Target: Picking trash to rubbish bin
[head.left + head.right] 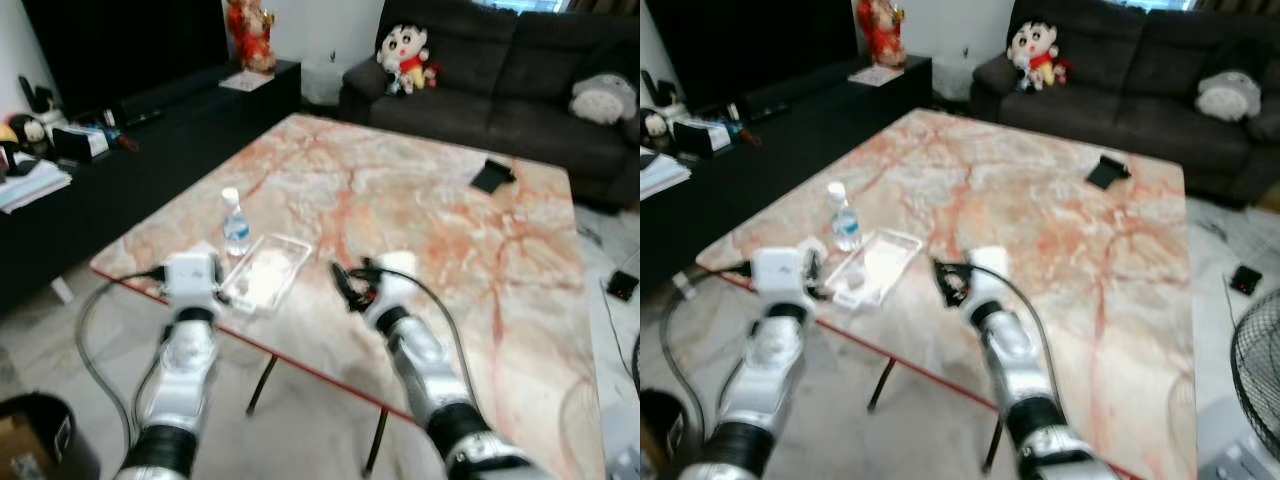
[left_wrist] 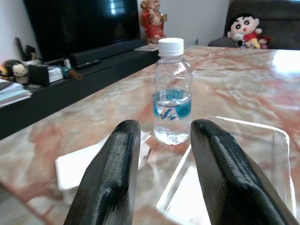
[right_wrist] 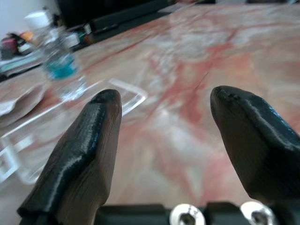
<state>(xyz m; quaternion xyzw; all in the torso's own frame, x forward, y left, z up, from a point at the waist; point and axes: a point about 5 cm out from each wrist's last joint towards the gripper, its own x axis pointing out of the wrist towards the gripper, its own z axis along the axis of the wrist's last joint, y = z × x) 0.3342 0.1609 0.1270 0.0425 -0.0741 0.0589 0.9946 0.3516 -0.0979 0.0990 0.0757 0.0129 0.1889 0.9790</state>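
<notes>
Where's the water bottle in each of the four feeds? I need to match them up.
Left eye view: water bottle upright near the table's left corner.
Right eye view: same bottle, left of centre.
Left wrist view: bottle centred beyond the open left gripper.
Right wrist view: bottle, blurred, past the open right gripper.
Shared landmark: clear plastic tray beside the bottle.

Marble-patterned table (image 1: 430,210), pink and red veining, fills middle of room. Small water bottle (image 1: 235,225) upright near its near-left edge; clear plastic tray (image 1: 268,272) lying just beside it, to right. Left gripper (image 1: 192,276) at table's near-left edge, close to tray. Right gripper (image 1: 350,284) over table, right of tray, fingers apart. Black flat object (image 1: 492,175) far right on table. Dark sofa (image 1: 480,90) beyond, doll (image 1: 405,55) seated on it.
</notes>
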